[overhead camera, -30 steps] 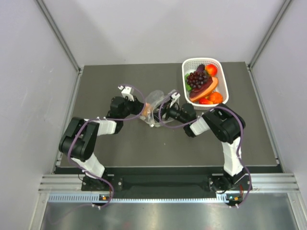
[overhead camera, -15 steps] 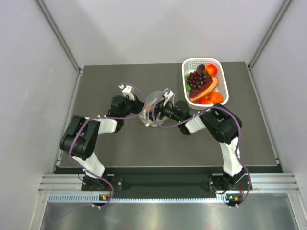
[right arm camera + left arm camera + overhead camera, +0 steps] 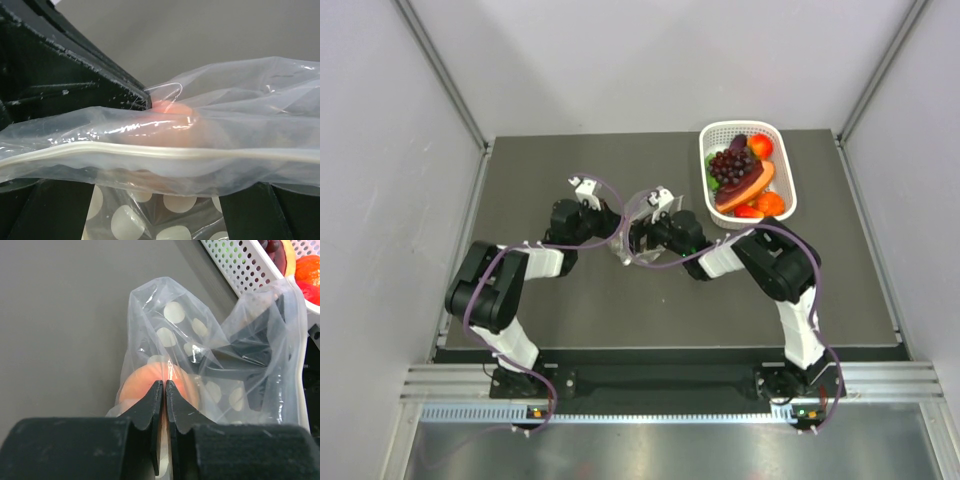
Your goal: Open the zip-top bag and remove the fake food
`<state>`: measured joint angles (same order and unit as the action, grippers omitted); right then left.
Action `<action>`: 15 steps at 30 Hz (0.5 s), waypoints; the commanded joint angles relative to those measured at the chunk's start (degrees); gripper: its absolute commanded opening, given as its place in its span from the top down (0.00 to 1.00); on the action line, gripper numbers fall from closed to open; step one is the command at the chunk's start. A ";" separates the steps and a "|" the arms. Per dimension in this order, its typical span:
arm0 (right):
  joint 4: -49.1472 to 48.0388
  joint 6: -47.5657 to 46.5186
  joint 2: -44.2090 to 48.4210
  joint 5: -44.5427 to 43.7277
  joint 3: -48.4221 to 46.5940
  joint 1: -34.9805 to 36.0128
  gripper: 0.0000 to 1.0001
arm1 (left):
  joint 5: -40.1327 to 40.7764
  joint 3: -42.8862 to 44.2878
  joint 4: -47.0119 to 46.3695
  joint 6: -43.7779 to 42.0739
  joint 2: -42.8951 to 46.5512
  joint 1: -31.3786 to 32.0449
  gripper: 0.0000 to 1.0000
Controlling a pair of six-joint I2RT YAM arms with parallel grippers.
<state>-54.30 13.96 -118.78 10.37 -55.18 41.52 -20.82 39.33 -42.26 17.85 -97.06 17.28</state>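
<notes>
The zip-top bag (image 3: 634, 228), clear with white dots, lies between my two grippers at mid-table. My left gripper (image 3: 612, 230) is shut on a fold of the bag's film (image 3: 165, 382). A round peach-orange fruit (image 3: 137, 386) sits inside the bag just beyond those jaws. My right gripper (image 3: 646, 232) is pushed against the bag from the right, its fingers (image 3: 55, 210) wide apart. The bag's zip strip (image 3: 150, 152) drapes across them and hides their tips. The fruit shows pink through the film (image 3: 167, 107). The right fingers show dark through the bag (image 3: 250, 347).
A white lattice basket (image 3: 790, 175) stands at the back right and holds a grape bunch (image 3: 728, 165), red-orange fruits (image 3: 761, 146) and other fake food. Its wall also shows in the left wrist view (image 3: 245, 270). Grey walls enclose the dark table (image 3: 570, 290).
My right gripper has moved left, further into the bag. The bag has bunched up and shifted slightly left against the left gripper. The left arm has barely moved.
</notes>
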 commanded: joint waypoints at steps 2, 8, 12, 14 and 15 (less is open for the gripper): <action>2.35 -0.24 -1.54 -1.66 -4.94 2.16 0.10 | -3.44 -0.31 2.53 -0.80 -0.50 0.21 0.90; 7.63 -0.95 -2.33 -3.95 -7.49 2.95 0.11 | -5.63 -0.57 2.18 -0.80 -0.06 0.21 0.91; 10.00 -1.30 -2.68 -5.18 -8.45 3.39 0.38 | -5.02 -0.48 2.36 -0.97 -0.24 0.21 0.91; 9.66 -1.47 -2.60 -5.89 -7.84 3.39 0.51 | -4.85 -0.48 2.45 -0.97 -0.24 0.21 0.91; 9.22 -1.65 -2.25 -6.15 -7.40 3.39 0.63 | -4.24 -0.40 2.45 -0.88 -0.33 0.21 0.91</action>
<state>-45.87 12.56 -120.49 5.13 -61.30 43.11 -22.92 39.33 -41.95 17.39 -97.06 17.12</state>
